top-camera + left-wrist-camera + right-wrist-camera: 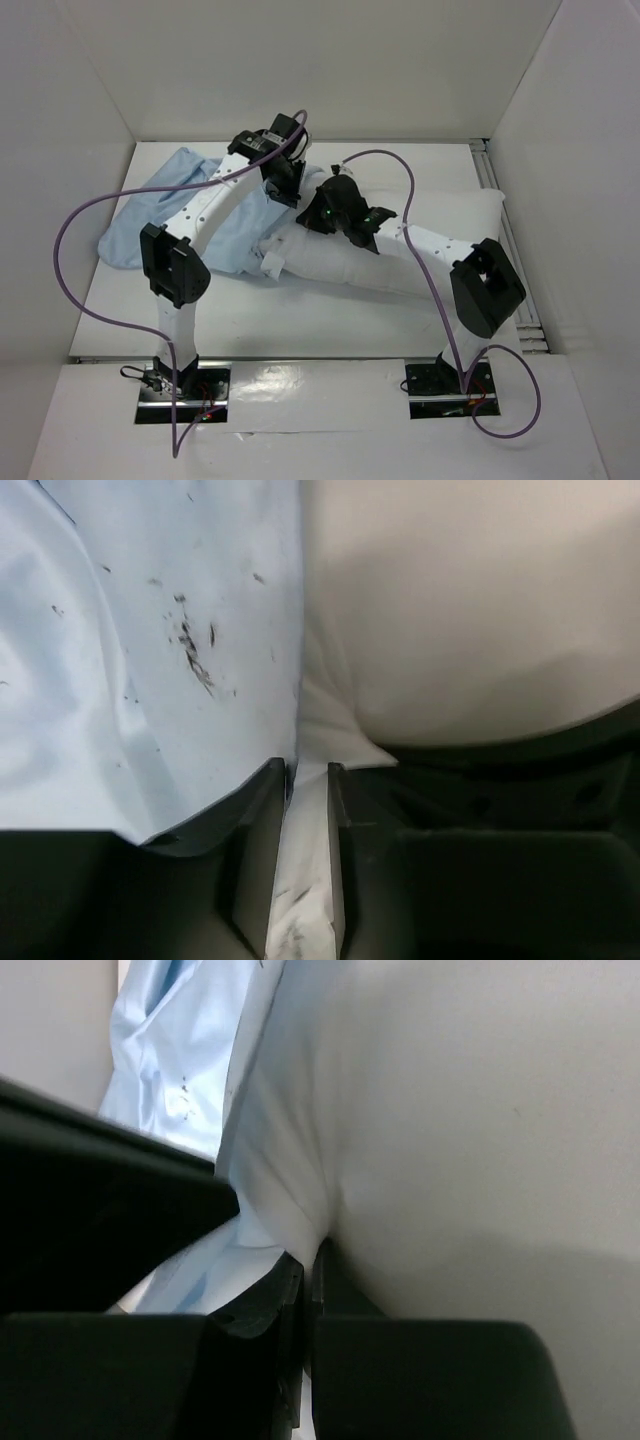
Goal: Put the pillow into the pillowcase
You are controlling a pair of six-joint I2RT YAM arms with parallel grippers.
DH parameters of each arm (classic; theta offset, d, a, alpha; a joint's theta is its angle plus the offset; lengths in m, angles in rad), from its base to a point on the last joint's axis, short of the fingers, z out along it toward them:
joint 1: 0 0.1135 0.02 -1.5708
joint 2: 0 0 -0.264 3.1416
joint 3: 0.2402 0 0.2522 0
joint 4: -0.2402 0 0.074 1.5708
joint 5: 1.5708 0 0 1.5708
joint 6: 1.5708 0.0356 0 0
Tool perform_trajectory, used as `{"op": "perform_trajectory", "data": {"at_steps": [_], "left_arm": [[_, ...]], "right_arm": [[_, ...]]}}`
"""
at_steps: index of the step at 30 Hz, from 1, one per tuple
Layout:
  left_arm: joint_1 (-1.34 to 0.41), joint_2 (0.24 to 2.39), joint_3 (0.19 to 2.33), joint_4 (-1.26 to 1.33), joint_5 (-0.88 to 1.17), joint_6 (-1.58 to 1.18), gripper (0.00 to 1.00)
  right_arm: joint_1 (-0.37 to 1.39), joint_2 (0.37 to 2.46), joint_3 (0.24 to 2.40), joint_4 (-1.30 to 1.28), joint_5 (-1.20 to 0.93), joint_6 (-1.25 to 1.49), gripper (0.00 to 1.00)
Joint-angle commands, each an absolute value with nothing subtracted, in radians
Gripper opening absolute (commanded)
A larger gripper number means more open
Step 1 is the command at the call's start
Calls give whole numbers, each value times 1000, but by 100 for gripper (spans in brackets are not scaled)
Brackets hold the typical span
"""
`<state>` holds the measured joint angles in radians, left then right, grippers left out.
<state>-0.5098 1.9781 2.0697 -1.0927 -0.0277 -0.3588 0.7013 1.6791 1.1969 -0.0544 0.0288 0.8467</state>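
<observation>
While the pillowcase lies at 10 o'clock,
left hand is closing at the pillowcase's edge and right hand pinches the pillow tightly.

The top view looks down from above the six o'clock edge of the bench, covering all of it. Each wrist view sits tight over its own tips, the left pincer and the right pincer, nearly against cloth. All three share the border where the pillow meets the pillowcase, just eleven o'clock of centre overhead. The right wrist seems to face sideways.

No legible text or markings.
</observation>
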Motion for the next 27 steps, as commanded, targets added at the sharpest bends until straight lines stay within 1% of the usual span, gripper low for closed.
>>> {"op": "perform_trajectory", "data": {"at_steps": [1, 2, 3, 7, 11, 14, 16, 17, 21, 22, 25, 27], "left_arm": [[-502, 2023, 2134, -1095, -109, -379, 21], [-502, 2032, 2144, -1095, -123, -402, 4], [-502, 2033, 2145, -1095, -123, -413, 0], [-502, 2033, 2200, -1048, -89, -439, 0], [-492, 2052, 2267, -1034, -80, -449, 0], [-482, 2062, 2319, -1034, -34, -459, 0], [-482, 2062, 2347, -1034, 50, -459, 0], [-482, 2062, 2374, -1045, 143, -448, 0], [-482, 1996, 2407, -1042, 299, -448, 0], [-482, 1982, 2383, -1031, 308, -448, 0], [-482, 1973, 2364, -980, 298, -457, 0], [-482, 2019, 2364, -967, 298, -457, 0]], "right_arm": [[703, 1654, 1175, -40, 60, 847, 0], [703, 1645, 1175, -40, 60, 838, 0], [703, 1644, 1164, -40, 60, 828, 0], [724, 1624, 1108, -20, 73, 828, 0], [744, 1562, 1031, 27, 74, 847, 0], [753, 1539, 1011, 43, 74, 847, 0], [762, 1528, 1011, 25, 74, 838, 0], [762, 1505, 1032, -6, 74, 827, 0], [805, 1462, 1120, -112, 127, 795, 0], [819, 1462, 1156, -130, 149, 795, 0], [819, 1485, 1180, -143, 178, 772, 0], [795, 1524, 1190, -143, 205, 759, 0]]}}
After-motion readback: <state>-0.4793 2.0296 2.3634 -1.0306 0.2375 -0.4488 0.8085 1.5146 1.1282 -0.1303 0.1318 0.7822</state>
